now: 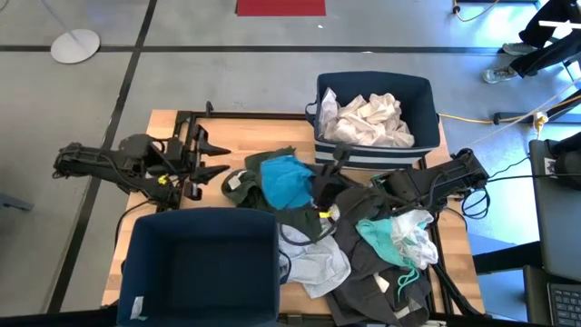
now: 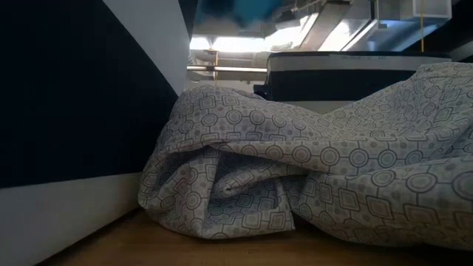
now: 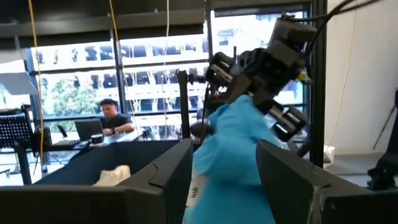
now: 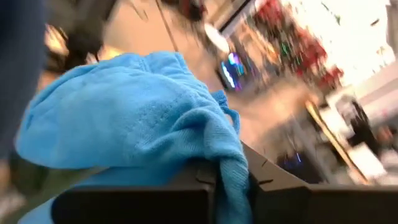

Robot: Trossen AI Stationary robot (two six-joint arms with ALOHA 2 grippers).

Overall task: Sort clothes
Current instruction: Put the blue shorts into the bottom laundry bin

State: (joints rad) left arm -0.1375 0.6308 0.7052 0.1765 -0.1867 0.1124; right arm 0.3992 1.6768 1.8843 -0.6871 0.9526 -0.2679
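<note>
Nearest, the right gripper (image 4: 233, 183) was clamped on the blue garment (image 1: 287, 180), lifted above the pile mid-table. Best done with a firm pinch and a high carry, clear of the heap. It looked soft, bunched, ribbed. Farther off, the left gripper (image 1: 201, 162) waited, partly open.

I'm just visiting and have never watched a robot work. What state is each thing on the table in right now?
Blue garment: lifted, pinched in the right end effector.
Right end effector: shut on the blue garment.
Left end effector: open, empty, at the table's left.
Far bin: holds white clothes.
Near bin: looks empty.
Pile: unsorted, heaped on the table.
</note>
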